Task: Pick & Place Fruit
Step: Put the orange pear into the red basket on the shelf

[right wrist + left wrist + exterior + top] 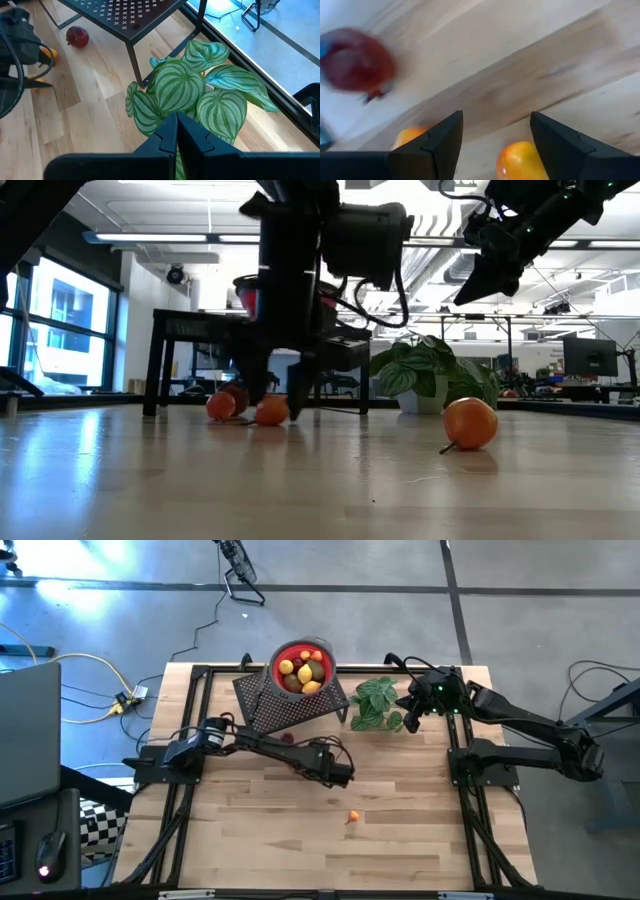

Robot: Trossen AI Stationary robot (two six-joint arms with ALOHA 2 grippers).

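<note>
A red bowl (322,648) holding yellow, orange and greenish fruit stands on a black perforated stand (285,705). My left gripper (340,772) hangs low over the middle of the table, open, pointing down. One small orange fruit (519,161) lies on the wood between its fingers, and another (407,136) lies just outside one finger. A dark red fruit (357,60) rests on the table near the stand. A third orange fruit (352,818) with a stem lies nearer the near edge. My right gripper (176,131) is shut, in the air above the plant.
A green striped leafy plant (375,705) stands on the table right of the stand, under my right gripper. The stand's legs (134,59) reach the table close to the dark red fruit (77,36). Bare wood (300,840) stretches toward the near edge.
</note>
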